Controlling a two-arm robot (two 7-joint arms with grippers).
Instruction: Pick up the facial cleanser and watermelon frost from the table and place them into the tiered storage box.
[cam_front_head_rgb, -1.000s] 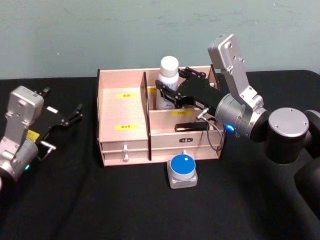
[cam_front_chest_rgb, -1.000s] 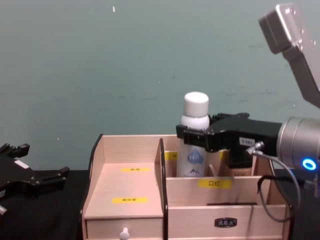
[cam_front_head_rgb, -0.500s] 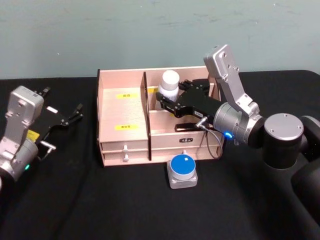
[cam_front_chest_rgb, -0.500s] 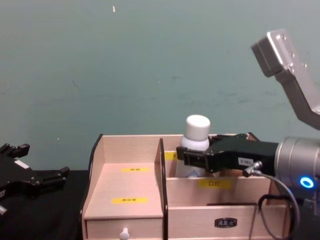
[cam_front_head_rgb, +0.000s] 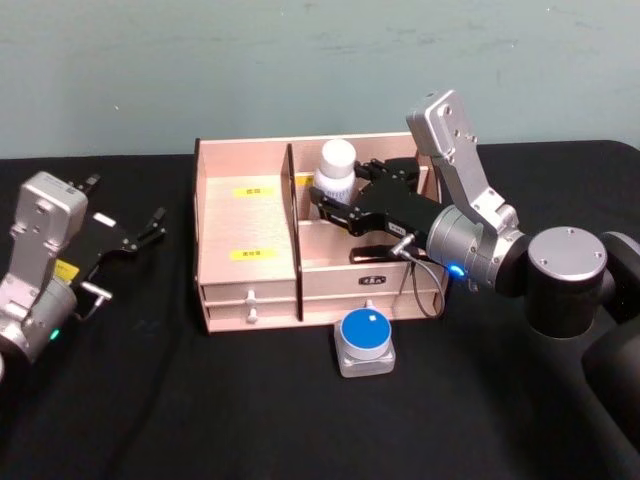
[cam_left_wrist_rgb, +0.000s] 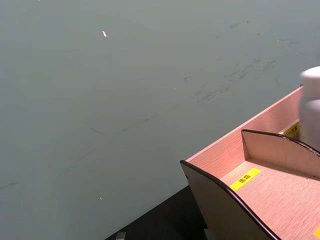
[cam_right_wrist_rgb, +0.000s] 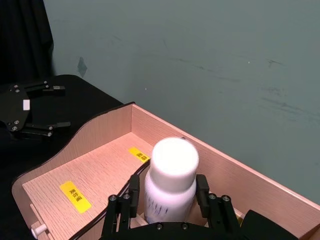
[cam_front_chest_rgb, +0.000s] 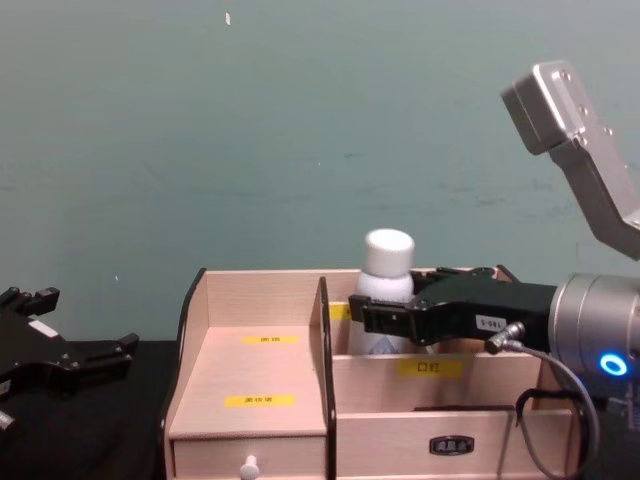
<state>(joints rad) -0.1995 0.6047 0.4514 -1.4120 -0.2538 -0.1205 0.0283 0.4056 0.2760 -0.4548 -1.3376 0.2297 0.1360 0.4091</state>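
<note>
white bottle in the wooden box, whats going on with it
The right tool is opening around the white bottle, which stands upright in the rear compartment of the tiered storage box, just right of the tall divider; it is letting go. A blue-lidded container sits on the table in front of the box. The left tool is open and idle off to the left.

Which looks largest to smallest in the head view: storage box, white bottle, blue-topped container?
1. tiered storage box
2. blue-topped container
3. white bottle, partly hidden by the box and right gripper, so 2 and 3 are unsure.
</note>
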